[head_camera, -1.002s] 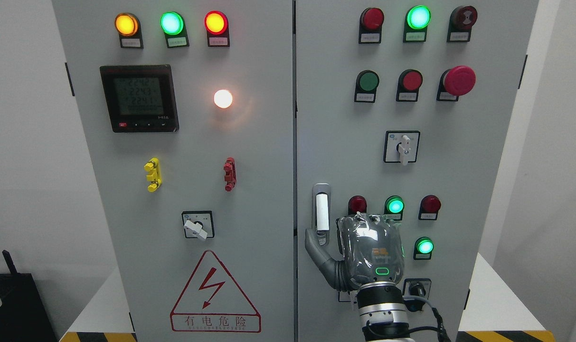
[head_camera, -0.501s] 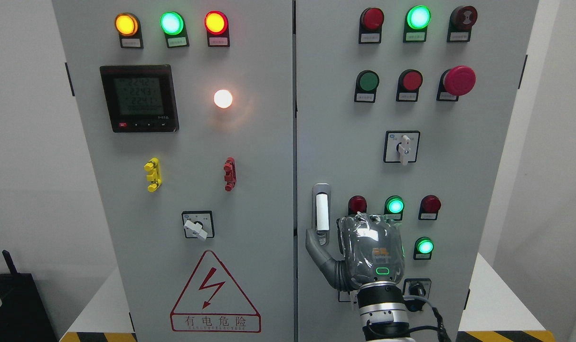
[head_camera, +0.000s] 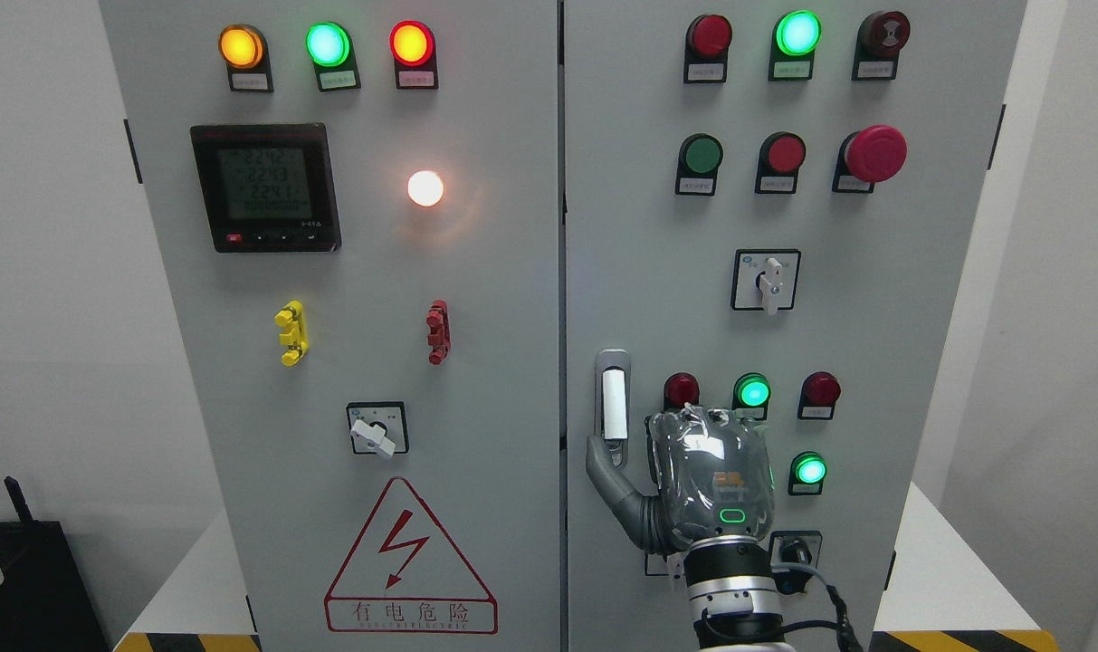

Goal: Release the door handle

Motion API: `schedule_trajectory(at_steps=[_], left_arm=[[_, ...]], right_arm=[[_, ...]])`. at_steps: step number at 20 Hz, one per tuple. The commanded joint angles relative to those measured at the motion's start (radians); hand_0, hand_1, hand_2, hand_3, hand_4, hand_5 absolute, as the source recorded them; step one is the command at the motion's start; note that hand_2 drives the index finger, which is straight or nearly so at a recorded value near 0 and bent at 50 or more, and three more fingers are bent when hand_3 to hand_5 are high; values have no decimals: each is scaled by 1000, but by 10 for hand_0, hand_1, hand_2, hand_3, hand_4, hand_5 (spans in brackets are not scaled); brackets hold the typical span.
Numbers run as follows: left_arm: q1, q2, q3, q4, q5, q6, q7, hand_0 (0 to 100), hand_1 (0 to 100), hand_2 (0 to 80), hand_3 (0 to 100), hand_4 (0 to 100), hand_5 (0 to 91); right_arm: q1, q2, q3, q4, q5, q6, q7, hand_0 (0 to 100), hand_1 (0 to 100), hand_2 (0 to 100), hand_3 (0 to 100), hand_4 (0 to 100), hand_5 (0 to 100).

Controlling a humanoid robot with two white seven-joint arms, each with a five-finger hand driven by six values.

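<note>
Right robot hand [head_camera: 707, 475], grey and wrapped in clear plastic, we see raised against the right door of the big grey electrical cabinet [head_camera: 476, 380]; fingers hidden, so open or closed we cannot tell. Its thumb tip touches the lower end of the silver-and-white vertical door handle [head_camera: 613, 403], at that door's left edge.

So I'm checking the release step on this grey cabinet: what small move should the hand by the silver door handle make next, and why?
Probably move the right hand slightly to the right. Its thumb tip still sits at the lower end of the silver door handle, and its fingers are out of view, open or closed we cannot tell; moving right would lever the handle out with the thumb.
</note>
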Motion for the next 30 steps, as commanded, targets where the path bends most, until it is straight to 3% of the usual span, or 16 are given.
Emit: schedule_trajectory(at_steps=[1,30], left_arm=[[0,0,11,17,0,-5,1,120,389,0,0,0,0],[0,0,11,17,0,-5,1,120,389,0,0,0,0]], right_arm=[[1,0,-14,-1,0,1,-2,336,50,983,1000,908,890],[0,1,-29,-12,7,-10,-8,342,67,982,1000,912,893]])
